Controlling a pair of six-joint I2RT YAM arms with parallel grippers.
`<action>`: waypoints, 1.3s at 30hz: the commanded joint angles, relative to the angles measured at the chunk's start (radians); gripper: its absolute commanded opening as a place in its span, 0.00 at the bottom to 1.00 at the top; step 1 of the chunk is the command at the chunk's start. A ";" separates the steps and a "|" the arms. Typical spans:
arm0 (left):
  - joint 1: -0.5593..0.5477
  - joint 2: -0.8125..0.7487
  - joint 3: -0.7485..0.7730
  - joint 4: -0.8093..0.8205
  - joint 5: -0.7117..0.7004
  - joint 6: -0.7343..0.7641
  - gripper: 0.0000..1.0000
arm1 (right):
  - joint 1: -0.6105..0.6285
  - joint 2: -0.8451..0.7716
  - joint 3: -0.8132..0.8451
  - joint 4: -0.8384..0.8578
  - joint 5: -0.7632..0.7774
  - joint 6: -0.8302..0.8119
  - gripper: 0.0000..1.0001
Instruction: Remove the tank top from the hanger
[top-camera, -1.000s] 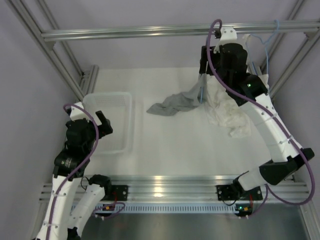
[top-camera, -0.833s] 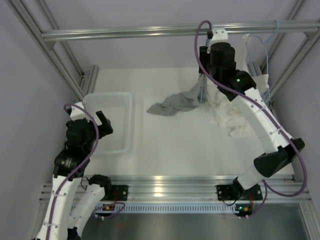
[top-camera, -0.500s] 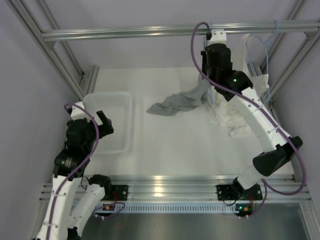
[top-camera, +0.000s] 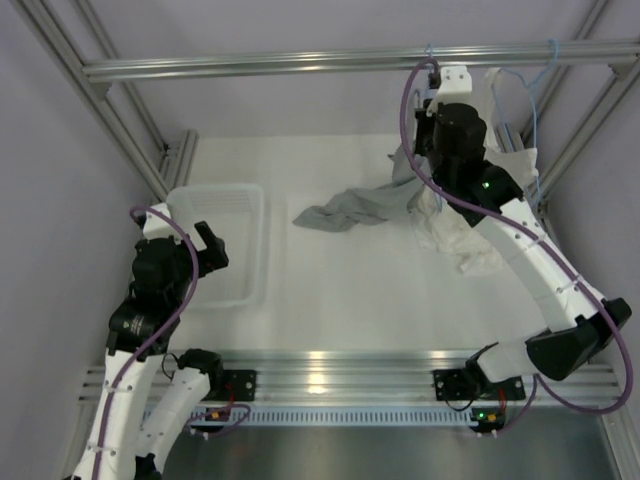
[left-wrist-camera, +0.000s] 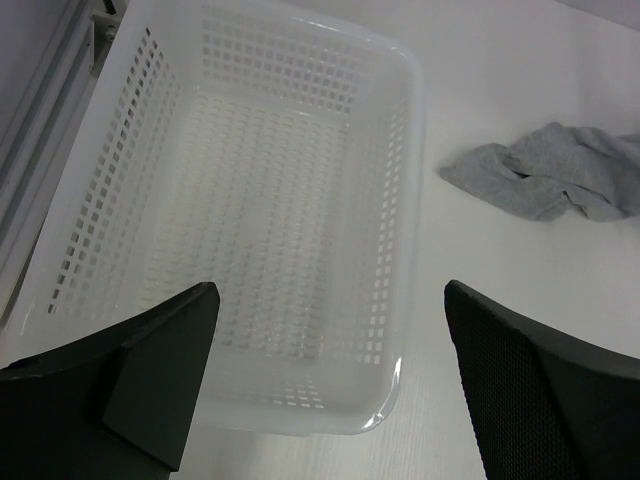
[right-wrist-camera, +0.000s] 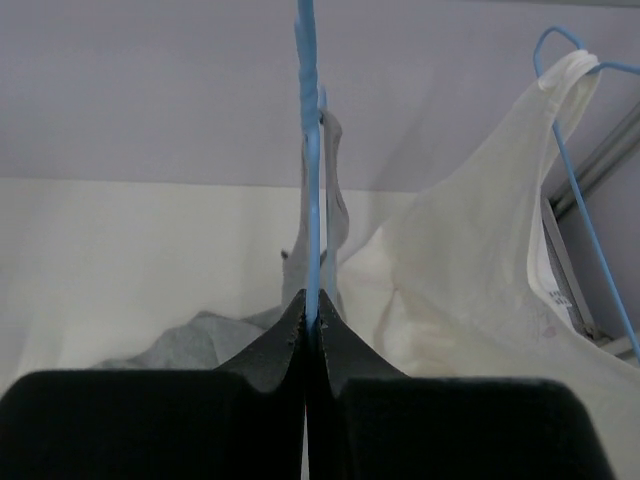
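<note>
Clamping shut within the last second: right fingers (right-wrist-camera: 262, 352), pinching hanger (right-wrist-camera: 309, 190) wire | tank top (top-camera: 352, 208): strap up at wire, rest trailing on worktop (top-camera: 350, 295) | left fingers (left-wrist-camera: 150, 365): spread, above basket (left-wrist-camera: 413, 190) | hanger likely steadied for stripping

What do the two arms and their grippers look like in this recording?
The left arm and right arm have white links and black joints, each with a purple cable looped along it. A green light glows on the right arm. The left gripper and right gripper have broad black fingers, one with a fine mesh texture.
</note>
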 joint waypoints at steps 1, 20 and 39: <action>0.006 0.004 -0.003 0.056 0.013 0.006 0.99 | -0.012 -0.086 -0.072 0.205 -0.089 -0.018 0.00; 0.006 0.008 -0.005 0.060 0.024 0.008 0.99 | -0.101 -0.264 -0.272 0.469 -0.324 0.008 0.00; -0.007 0.153 0.092 0.328 0.623 -0.228 0.99 | -0.099 -0.654 -0.562 0.262 -0.572 0.109 0.00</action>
